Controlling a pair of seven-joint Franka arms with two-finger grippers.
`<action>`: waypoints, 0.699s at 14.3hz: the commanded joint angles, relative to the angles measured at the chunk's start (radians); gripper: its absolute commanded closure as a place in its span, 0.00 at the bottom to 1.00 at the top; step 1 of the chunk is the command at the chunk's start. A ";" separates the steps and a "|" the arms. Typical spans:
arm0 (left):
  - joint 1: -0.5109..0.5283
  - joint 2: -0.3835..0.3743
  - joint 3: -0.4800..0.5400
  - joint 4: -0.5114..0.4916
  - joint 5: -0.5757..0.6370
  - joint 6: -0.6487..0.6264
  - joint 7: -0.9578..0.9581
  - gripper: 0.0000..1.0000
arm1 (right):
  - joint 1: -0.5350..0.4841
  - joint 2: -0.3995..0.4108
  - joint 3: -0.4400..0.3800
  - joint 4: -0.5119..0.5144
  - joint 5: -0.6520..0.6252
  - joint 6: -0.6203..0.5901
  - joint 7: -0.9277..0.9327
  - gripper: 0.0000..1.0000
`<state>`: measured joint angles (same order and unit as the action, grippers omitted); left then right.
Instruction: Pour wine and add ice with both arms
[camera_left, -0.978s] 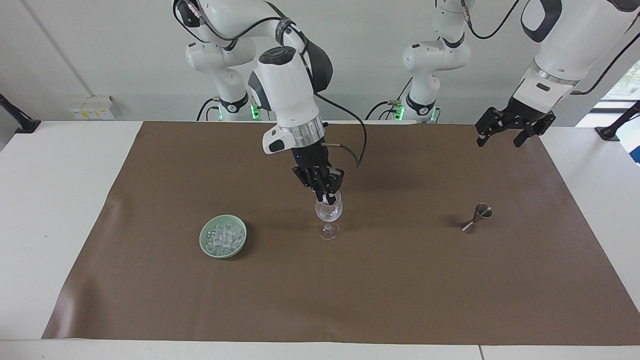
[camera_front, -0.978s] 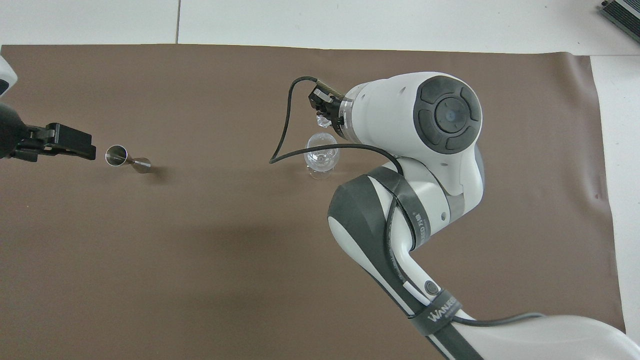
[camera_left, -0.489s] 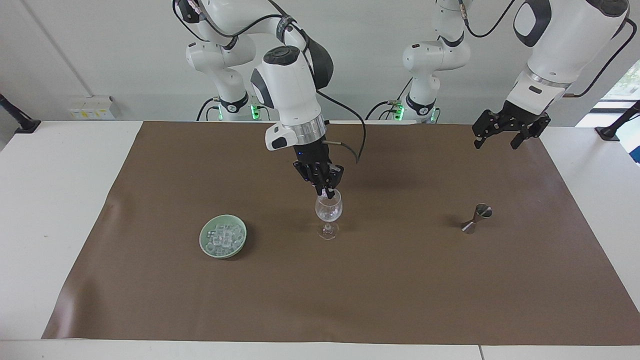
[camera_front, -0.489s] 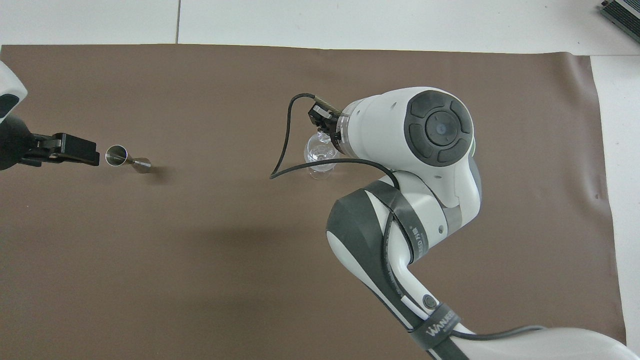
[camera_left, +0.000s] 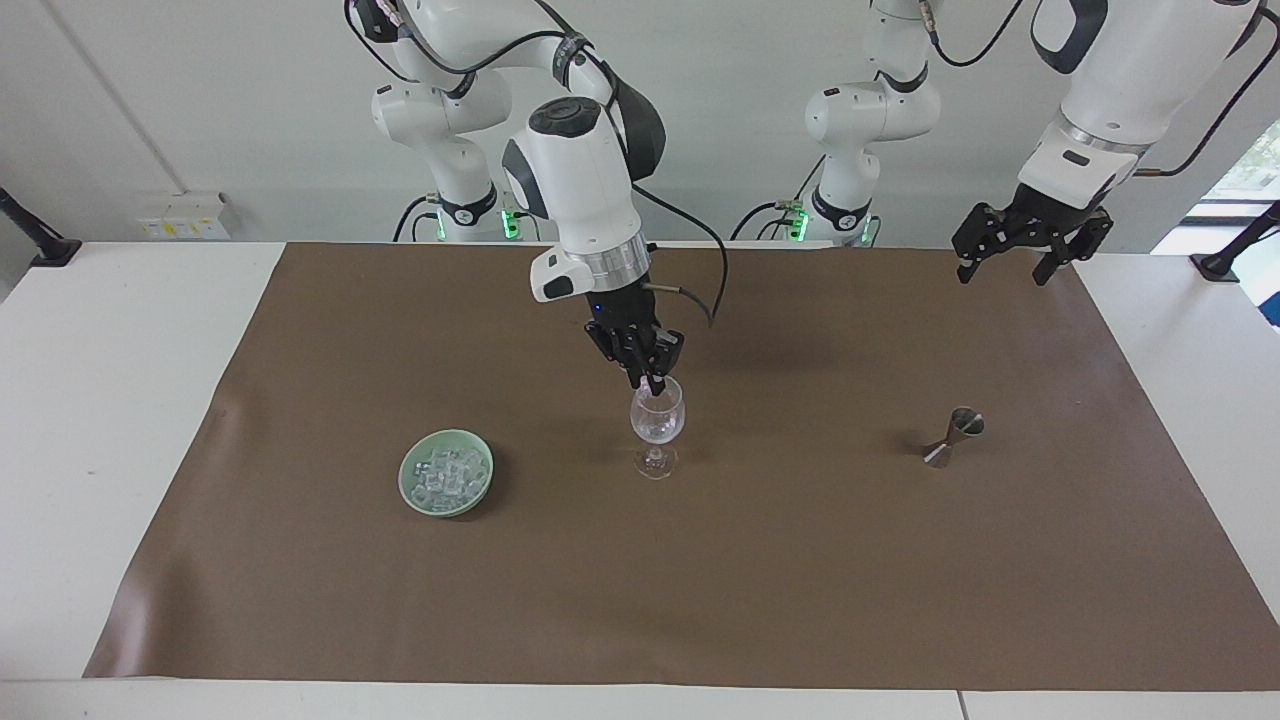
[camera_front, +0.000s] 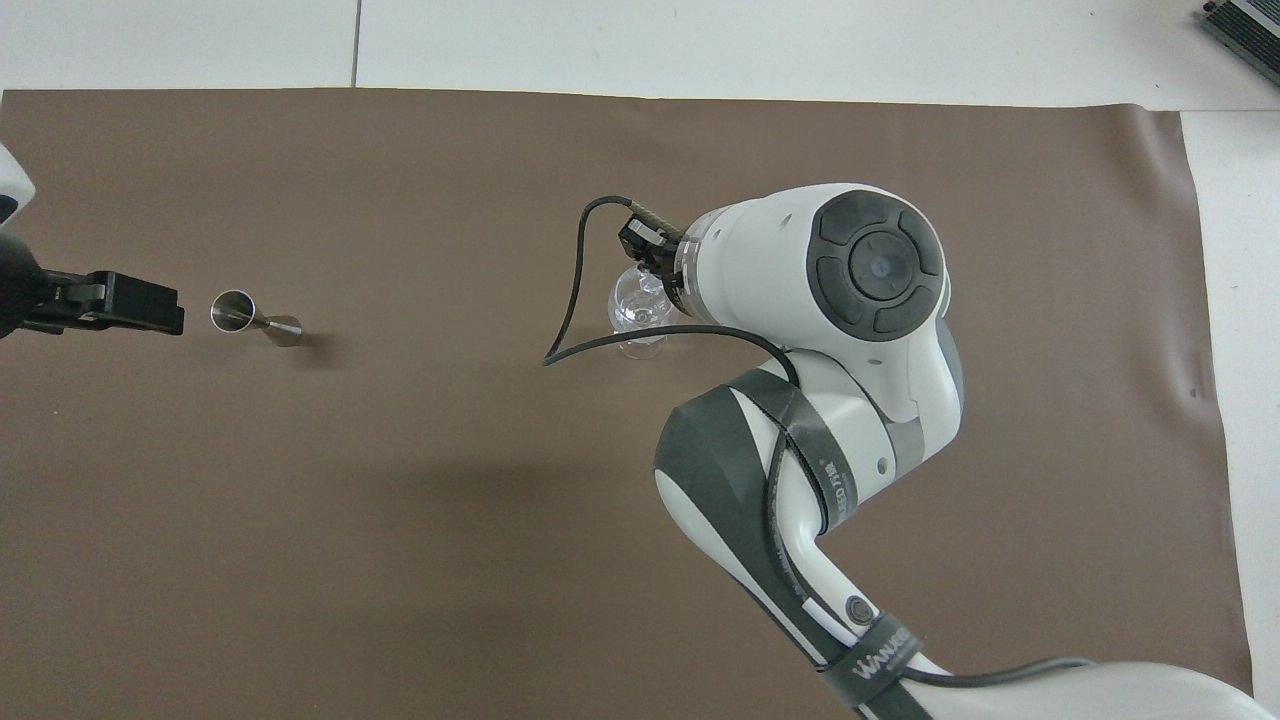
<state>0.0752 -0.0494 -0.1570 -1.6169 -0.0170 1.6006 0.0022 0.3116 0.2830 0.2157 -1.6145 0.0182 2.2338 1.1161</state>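
A clear stemmed wine glass (camera_left: 657, 425) stands mid-mat, and in the overhead view the glass (camera_front: 632, 308) is half covered by the right arm. My right gripper (camera_left: 654, 386) points down just above its rim, fingertips shut; I cannot tell whether a cube sits between them. The ice (camera_left: 446, 472) is a glistening heap in a pale green bowl (camera_left: 412, 490), beside the glass toward the right arm's end, and is hidden in the overhead view. My left gripper (camera_left: 1003, 272) hangs open and empty over the mat's edge by its base. From overhead the left gripper (camera_front: 165, 305) is beside the jigger.
A small steel jigger (camera_left: 955, 437) (camera_front: 250, 317) stands on the brown mat (camera_left: 800, 600) toward the left arm's end, level with the glass. White tabletop (camera_left: 100, 400) borders the mat on three sides.
My right gripper has sunk a little, to just above the glass's rim, still shut. The left gripper has drifted a little toward its own end of the table.
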 joint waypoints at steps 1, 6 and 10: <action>0.006 -0.023 0.008 -0.001 0.011 -0.011 0.018 0.00 | -0.009 -0.022 0.007 -0.028 0.003 0.006 0.011 1.00; 0.008 -0.050 0.013 0.000 0.009 -0.019 0.012 0.00 | -0.006 -0.004 0.005 -0.024 0.002 0.017 0.017 1.00; 0.009 -0.050 0.013 0.000 0.009 -0.019 0.010 0.00 | -0.006 0.002 0.007 -0.022 0.002 0.049 0.021 1.00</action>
<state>0.0759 -0.0902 -0.1422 -1.6149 -0.0170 1.5988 0.0028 0.3112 0.2859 0.2156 -1.6263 0.0183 2.2540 1.1161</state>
